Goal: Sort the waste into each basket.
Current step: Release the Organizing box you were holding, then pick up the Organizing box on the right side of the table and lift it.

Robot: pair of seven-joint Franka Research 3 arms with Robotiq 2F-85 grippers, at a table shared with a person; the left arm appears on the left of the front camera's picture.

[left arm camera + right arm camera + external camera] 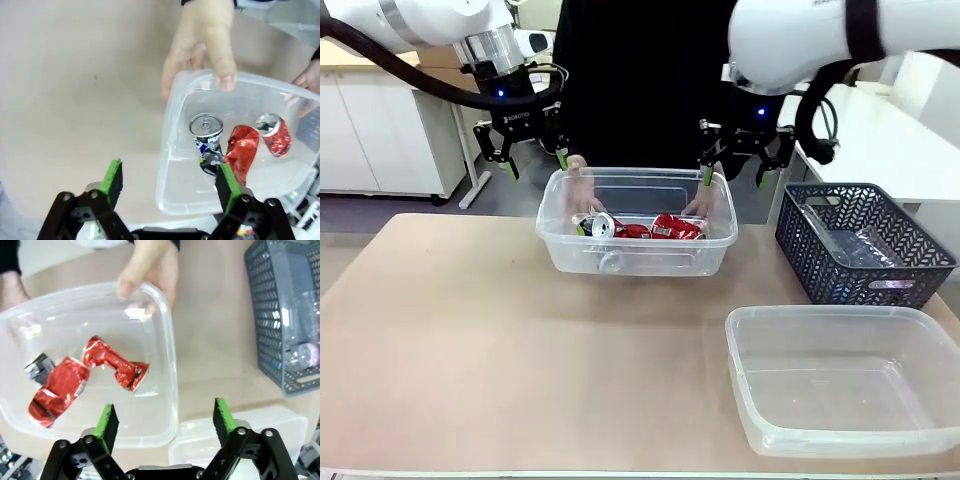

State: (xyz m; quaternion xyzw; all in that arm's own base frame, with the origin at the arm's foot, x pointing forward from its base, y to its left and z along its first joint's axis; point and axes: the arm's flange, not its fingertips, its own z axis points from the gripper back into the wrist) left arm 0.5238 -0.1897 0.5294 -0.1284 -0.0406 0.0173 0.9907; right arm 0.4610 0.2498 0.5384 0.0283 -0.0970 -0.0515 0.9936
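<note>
Near right, large shallow tub (840, 392) on counter (470, 340); mid-counter, small clear basket (570, 255) holding crushed red and silver cans (660, 228). Left jaws and right jaws hang spread and empty over its two ends; person's hands (205, 45) grip far rim.

Shallow tub (800, 313) cut off at right edge, bottle (302, 330) in lattice basket (840, 270) — half hidden, blurred

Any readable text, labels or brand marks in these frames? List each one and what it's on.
"ROBOTIQ": small white print on the body of the left gripper.
Print on the red cans: crumpled, unreadable.
Blue marking on the silver can: unreadable.
Pink label on the bottle in the grey basket: too blurred.
</note>
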